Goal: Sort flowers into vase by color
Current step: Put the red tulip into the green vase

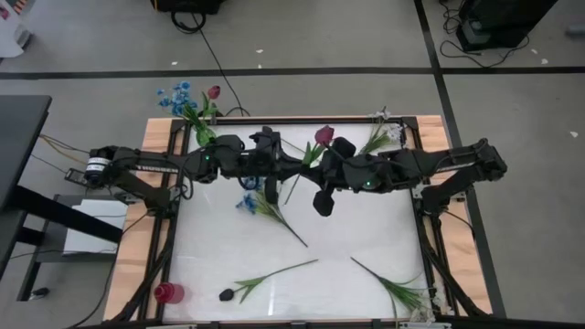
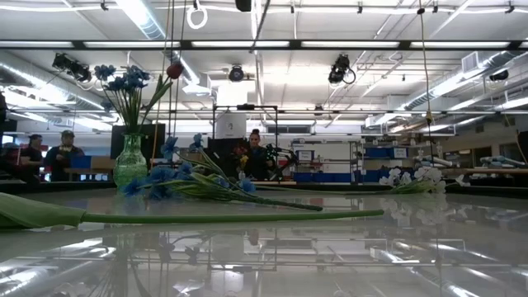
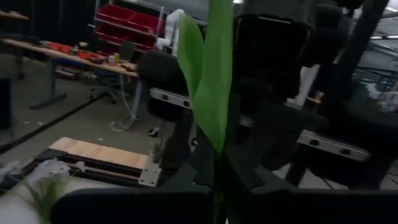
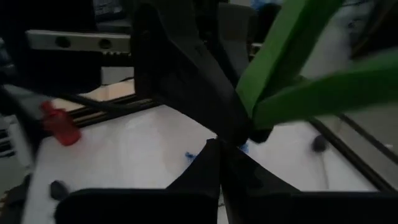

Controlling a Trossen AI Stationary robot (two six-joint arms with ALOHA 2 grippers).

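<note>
- Dark-red artificial flower on a thin green leafy stem (image 1: 313, 151) is held up over the middle of the white desk (image 1: 366, 242), between the two arms.
- Left gripper (image 1: 271, 155): fingers pressed together, pinching the stem; its wrist view shows the broad leaf (image 3: 211, 68) rising straight from the fingers.
- Right gripper (image 1: 322, 174): fingers closed on the same stem, green leaf (image 4: 292, 59) just past the tips.
- Handling, judged: very light, stem thin and springy, likely slippery plastic; head soft. Best taken at bare stem mid-length, below the leaves, not by the petals.
- Count: green glass vase (image 2: 130, 162) at the desk's far-left corner holds a bunch of blue flowers (image 1: 175, 95) plus one red (image 1: 213, 92).
- Lying on desk: one blue (image 1: 260, 206), two dark-headed (image 1: 260, 281), two white (image 1: 384, 130), the other near the front-right corner (image 1: 402, 291).
- One small red object (image 1: 167, 292) at the front-left edge.
</note>
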